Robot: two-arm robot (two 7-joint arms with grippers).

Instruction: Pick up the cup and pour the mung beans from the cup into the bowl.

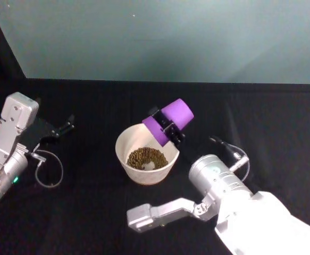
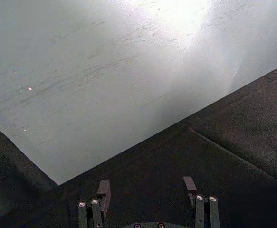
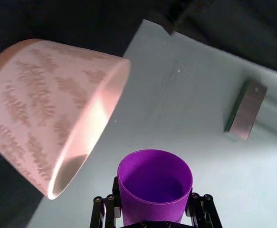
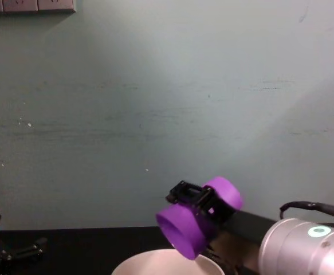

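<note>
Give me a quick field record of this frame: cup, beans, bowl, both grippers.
cup: purple, tipped mouth-down over the bowl, looks empty in the right wrist view
mung beans: heap inside the bowl
bowl: pale, on the black table, below the cup's mouth
right gripper: shut on the cup, above the bowl's right rim
left gripper: open, holding nothing, parked at the table's left side
pour: looks done, no beans seen in the cup

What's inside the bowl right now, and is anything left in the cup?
The bowl holds a heap of mung beans; a bare patch of the bottom shows among them. The cup, tipped over the bowl in the right gripper, looks empty in the right wrist view.
</note>
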